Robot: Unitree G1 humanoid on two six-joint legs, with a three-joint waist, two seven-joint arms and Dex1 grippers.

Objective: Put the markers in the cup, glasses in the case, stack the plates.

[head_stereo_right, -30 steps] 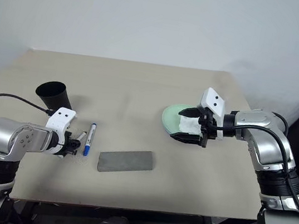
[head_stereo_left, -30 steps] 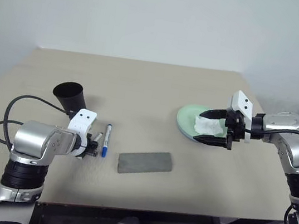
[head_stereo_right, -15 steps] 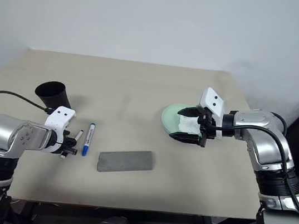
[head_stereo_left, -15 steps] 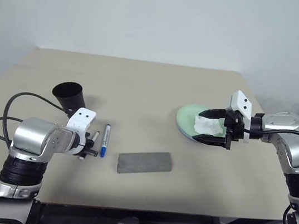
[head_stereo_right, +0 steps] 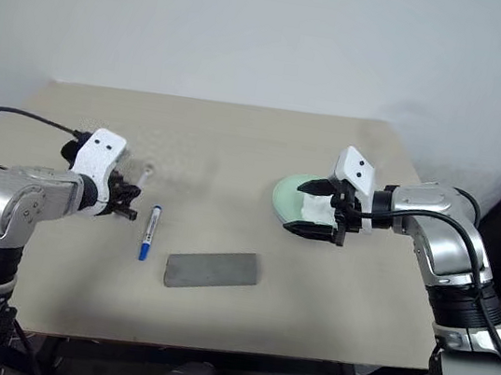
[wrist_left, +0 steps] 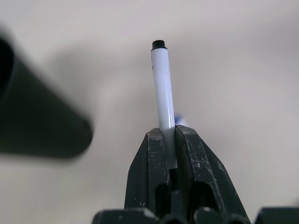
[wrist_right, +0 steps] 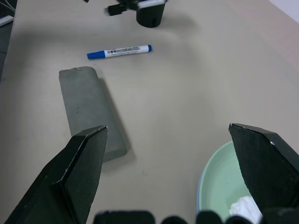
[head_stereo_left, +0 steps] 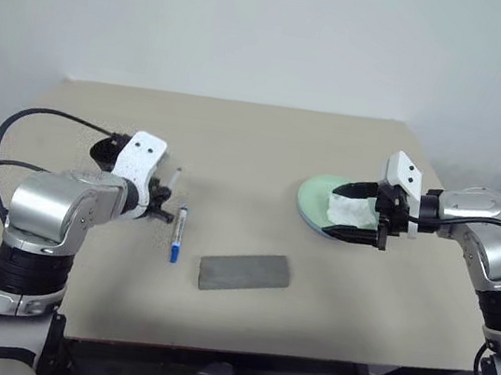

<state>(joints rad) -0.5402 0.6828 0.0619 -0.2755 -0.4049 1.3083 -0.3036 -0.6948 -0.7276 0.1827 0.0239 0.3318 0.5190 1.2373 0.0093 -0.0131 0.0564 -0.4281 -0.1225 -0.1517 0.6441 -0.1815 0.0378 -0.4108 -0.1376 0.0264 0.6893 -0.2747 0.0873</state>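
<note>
Beige flat counter [head_stereo_left: 256,151] is carrying all. Grey oblong case [head_stereo_left: 244,271] is lying between both hands. Mint green round plate [head_stereo_left: 316,200] w/ crumpled white tissue [head_stereo_left: 353,210] is sitting below wide-spread right hand [head_stereo_left: 360,212]. Black tapered cup [wrist_left: 32,116] is standing just beside left hand [wrist_left: 169,140], which is pinching black-capped white marker [wrist_left: 163,102] above counter. Blue-capped white marker [head_stereo_left: 178,232] is lying near left hand.

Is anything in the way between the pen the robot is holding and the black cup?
Nothing visible is. The left gripper is shut on the black-capped marker, lifted off the table. The cup sits right beside it with only bare table between them. The blue marker and the grey case lie on the other side, away from the cup.
</note>
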